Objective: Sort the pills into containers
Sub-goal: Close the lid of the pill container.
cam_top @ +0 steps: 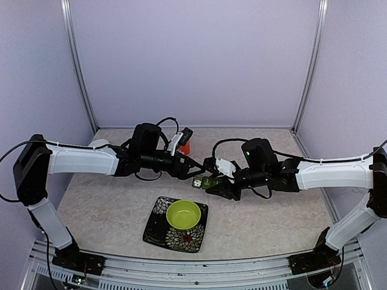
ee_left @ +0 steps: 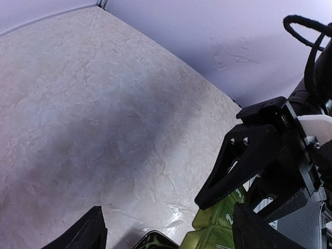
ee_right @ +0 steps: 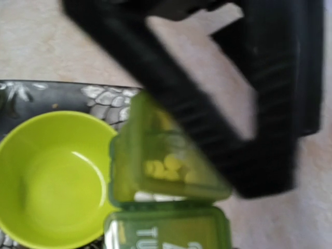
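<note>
Lilac walls (cam_top: 193, 60) close in a beige marbled table (cam_top: 109, 205) on the back and both sides. The table is bare along the left, the right and the far corners, except for a white round object in the far left corner. A dark flowered plate (cam_top: 158, 232) lies near the front edge at the middle, with a lime bowl (cam_top: 183, 214) on it. An orange bottle (cam_top: 185, 147) stands toward the back, just behind the left wrist.

Both arms rise from their bases at the front corners, bend at the elbow and stretch level toward the middle, so the two wrists nearly meet just behind the plate.

The right gripper (cam_top: 213, 181) pinches the green pillbox (cam_top: 202, 181) and holds it above the table, near the back rim of the bowl. In the right wrist view the pillbox (ee_right: 166, 166) is tilted, with yellow pills (ee_right: 168, 168) showing through one clouded compartment. A black finger crosses in front of it.

The left gripper (cam_top: 196, 168) hangs just beside the pillbox on its far left side. Its fingers (ee_left: 88, 233) are spread wide with nothing between them.
</note>
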`<state>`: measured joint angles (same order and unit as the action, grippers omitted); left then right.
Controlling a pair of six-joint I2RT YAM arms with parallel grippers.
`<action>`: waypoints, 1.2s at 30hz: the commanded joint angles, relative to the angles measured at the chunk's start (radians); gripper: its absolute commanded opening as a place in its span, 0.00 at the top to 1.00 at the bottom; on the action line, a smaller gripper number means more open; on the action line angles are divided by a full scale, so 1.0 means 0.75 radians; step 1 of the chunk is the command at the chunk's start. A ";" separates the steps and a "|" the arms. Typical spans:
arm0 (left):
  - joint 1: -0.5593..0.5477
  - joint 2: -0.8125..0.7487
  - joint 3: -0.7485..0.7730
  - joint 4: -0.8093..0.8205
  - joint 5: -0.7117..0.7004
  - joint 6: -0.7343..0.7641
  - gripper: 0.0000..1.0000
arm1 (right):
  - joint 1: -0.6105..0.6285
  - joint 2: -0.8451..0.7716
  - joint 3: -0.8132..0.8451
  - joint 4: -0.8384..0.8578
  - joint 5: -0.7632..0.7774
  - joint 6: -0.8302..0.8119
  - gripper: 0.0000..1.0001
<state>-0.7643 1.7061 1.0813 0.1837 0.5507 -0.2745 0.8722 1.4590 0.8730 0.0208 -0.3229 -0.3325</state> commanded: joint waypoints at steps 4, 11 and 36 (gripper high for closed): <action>-0.016 -0.029 -0.012 -0.038 0.037 0.021 0.20 | -0.021 -0.011 0.055 -0.008 0.127 0.034 0.71; -0.008 -0.011 -0.026 0.026 0.107 -0.039 0.22 | -0.020 -0.084 0.013 0.048 0.156 0.021 0.72; 0.009 0.071 -0.023 0.173 0.313 -0.248 0.66 | -0.019 -0.141 -0.056 0.141 0.217 -0.007 0.74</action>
<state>-0.7643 1.7386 1.0683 0.3065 0.7628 -0.4591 0.8623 1.3602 0.8375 0.0814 -0.1764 -0.3401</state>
